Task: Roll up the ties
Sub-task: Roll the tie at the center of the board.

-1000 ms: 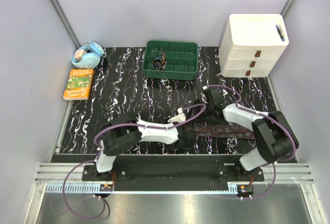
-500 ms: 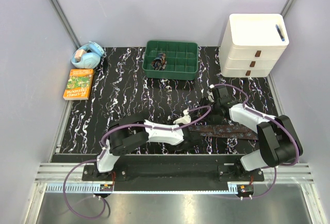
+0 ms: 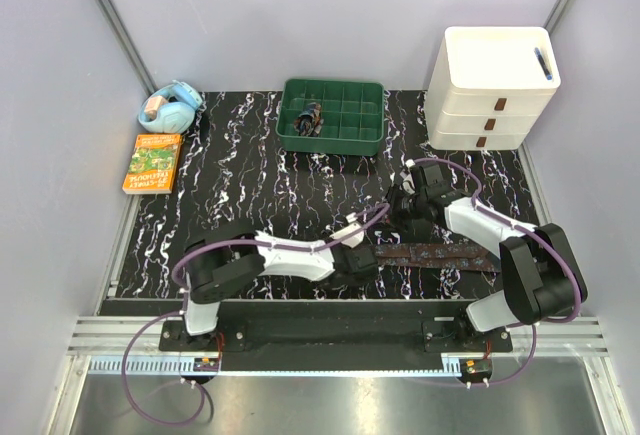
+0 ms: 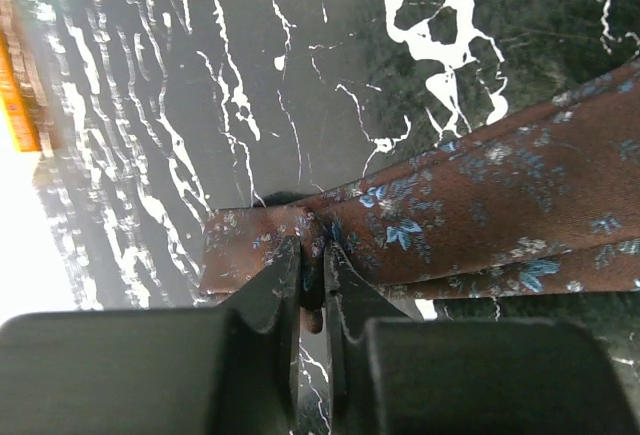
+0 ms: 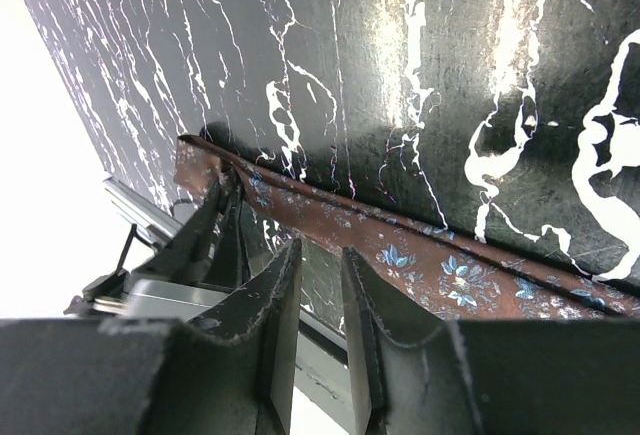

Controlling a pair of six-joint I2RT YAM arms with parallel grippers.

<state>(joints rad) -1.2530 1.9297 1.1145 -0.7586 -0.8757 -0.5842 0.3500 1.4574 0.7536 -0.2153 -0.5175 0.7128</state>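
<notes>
One dark brown tie (image 3: 440, 253) with a small flower pattern lies flat along the near part of the black marbled mat (image 3: 240, 185). My left gripper (image 3: 367, 259) is shut on the tie's left end. In the left wrist view the fingertips (image 4: 312, 247) pinch a bunched fold of the cloth (image 4: 480, 195). My right gripper (image 3: 410, 223) hovers just behind the tie's left part. In the right wrist view its jaws (image 5: 320, 247) stand a narrow gap apart with nothing between them, and the tie (image 5: 440, 265) runs past the tips.
A green compartment tray (image 3: 350, 140) stands at the back with a dark rolled thing (image 3: 310, 118) in one cell. White drawers (image 3: 495, 95) stand at the back right. An orange book (image 3: 153, 162) and a light blue object (image 3: 170, 107) lie at the back left.
My left arm has shifted a little while keeping hold of the tie's end. My right gripper has moved slightly right and up.
</notes>
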